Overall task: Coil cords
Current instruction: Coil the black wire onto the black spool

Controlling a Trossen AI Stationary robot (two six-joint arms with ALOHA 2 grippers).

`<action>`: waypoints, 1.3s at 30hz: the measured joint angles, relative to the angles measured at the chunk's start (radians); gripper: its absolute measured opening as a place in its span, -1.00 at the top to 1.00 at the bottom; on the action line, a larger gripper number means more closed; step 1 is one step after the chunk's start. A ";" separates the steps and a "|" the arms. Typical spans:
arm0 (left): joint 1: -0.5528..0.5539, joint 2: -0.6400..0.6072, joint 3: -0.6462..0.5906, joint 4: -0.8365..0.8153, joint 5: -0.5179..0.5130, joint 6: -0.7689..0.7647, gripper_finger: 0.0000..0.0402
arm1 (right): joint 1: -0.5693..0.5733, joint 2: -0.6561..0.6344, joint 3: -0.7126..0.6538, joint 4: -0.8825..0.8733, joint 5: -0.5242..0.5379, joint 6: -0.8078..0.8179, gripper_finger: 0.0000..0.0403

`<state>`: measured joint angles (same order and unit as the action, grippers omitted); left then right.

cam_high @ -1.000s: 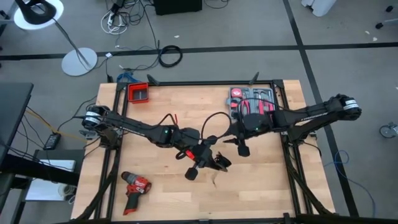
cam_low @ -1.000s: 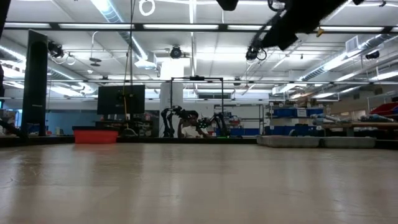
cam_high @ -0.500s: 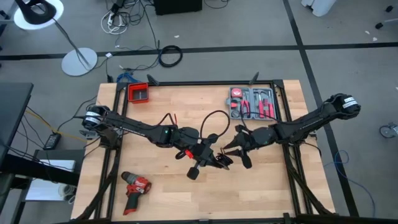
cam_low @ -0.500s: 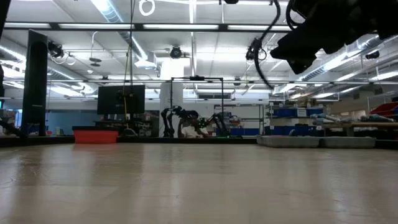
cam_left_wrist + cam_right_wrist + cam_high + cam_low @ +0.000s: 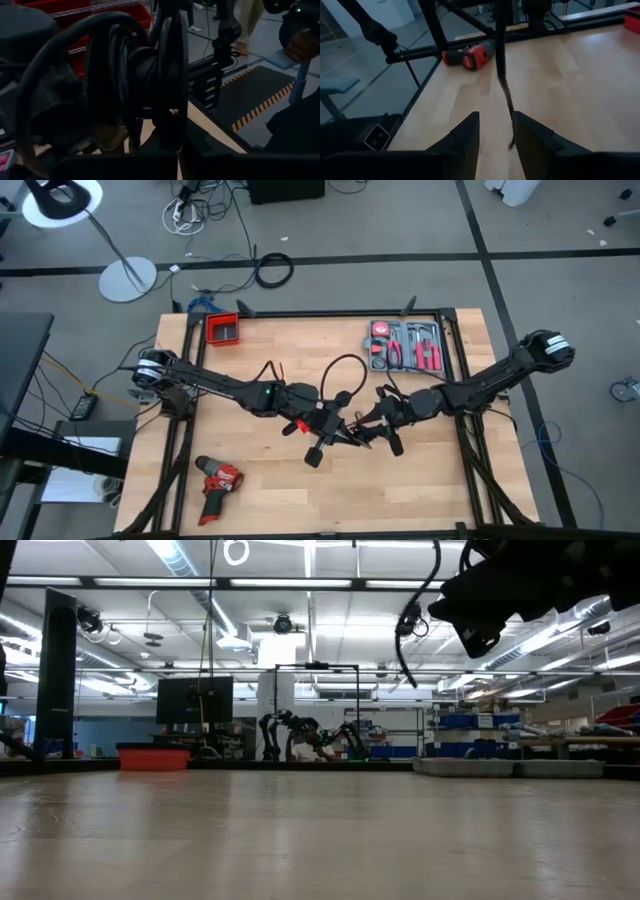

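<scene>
Both arms meet mid-frame in the high view, over the wooden desk (image 5: pixel 260 500). The left hand (image 5: pixel 335 432) is clenched on the cord (image 5: pixel 338 376), whose coils fill its wrist view while one loop arcs up toward the frame's centre. The right hand (image 5: pixel 372 432) sits just beside it, fingers (image 5: pixel 465 132) parted with a dangling strand between them. The red drill (image 5: pixel 217 477) lies lower left.
</scene>
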<state>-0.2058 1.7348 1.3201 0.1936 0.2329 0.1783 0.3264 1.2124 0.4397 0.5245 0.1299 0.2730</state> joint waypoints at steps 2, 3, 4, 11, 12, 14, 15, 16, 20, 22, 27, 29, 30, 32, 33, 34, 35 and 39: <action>0.000 0.000 0.000 0.004 -0.003 0.000 1.00 | 0.000 0.024 0.000 0.032 0.000 0.005 0.41; 0.000 0.000 0.000 0.006 -0.005 0.001 1.00 | 0.000 0.037 0.000 0.056 0.000 0.004 0.41; 0.000 0.000 0.000 0.007 -0.007 0.001 1.00 | 0.000 0.050 0.000 0.078 0.000 0.001 0.41; 0.000 0.001 0.000 0.032 -0.020 0.002 1.00 | -0.003 0.159 0.000 0.210 0.009 -0.013 0.41; 0.000 0.001 0.000 0.033 -0.024 0.002 1.00 | -0.005 0.174 0.000 0.230 0.009 -0.015 0.41; 0.000 0.001 0.000 0.037 -0.026 0.001 1.00 | -0.010 0.200 0.000 0.269 0.008 -0.019 0.41; 0.000 0.001 0.000 0.042 -0.026 0.002 1.00 | -0.014 0.212 0.001 0.279 0.008 -0.019 0.41; 0.000 0.001 0.000 0.043 -0.026 0.003 1.00 | -0.017 0.224 0.001 0.290 0.008 -0.019 0.41; 0.000 0.001 0.000 0.042 -0.039 0.015 1.00 | -0.025 0.264 0.004 0.344 -0.005 -0.015 0.41; 0.000 0.001 0.000 0.046 -0.040 0.021 1.00 | -0.029 0.279 0.016 0.341 -0.019 -0.015 0.42; 0.000 0.001 0.000 0.053 -0.046 0.026 1.00 | -0.031 0.314 0.057 0.340 -0.028 -0.031 0.41; 0.000 0.001 0.000 0.055 -0.047 0.026 1.00 | -0.034 0.328 0.072 0.337 -0.028 -0.040 0.41; 0.000 0.001 0.000 0.057 -0.047 0.026 1.00 | -0.036 0.334 0.077 0.336 -0.029 -0.042 0.41; -0.001 0.001 0.000 0.057 -0.047 0.026 1.00 | -0.039 0.341 0.080 0.331 -0.029 -0.042 0.42; -0.002 0.001 0.000 0.057 -0.047 0.026 1.00 | -0.040 0.341 0.080 0.329 -0.029 -0.042 0.42; -0.002 0.001 0.000 0.056 -0.047 0.027 1.00 | -0.040 0.341 0.080 0.331 -0.029 -0.042 0.42; -0.002 0.001 0.000 0.056 -0.047 0.027 1.00 | -0.040 0.341 0.081 0.332 -0.029 -0.042 0.42; -0.002 0.001 0.000 0.057 -0.047 0.027 1.00 | -0.040 0.341 0.081 0.334 -0.035 -0.042 0.43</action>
<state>-0.2077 1.7355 1.3201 0.2511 0.1860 0.2054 0.2859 1.5536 0.5205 0.8589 0.0952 0.2312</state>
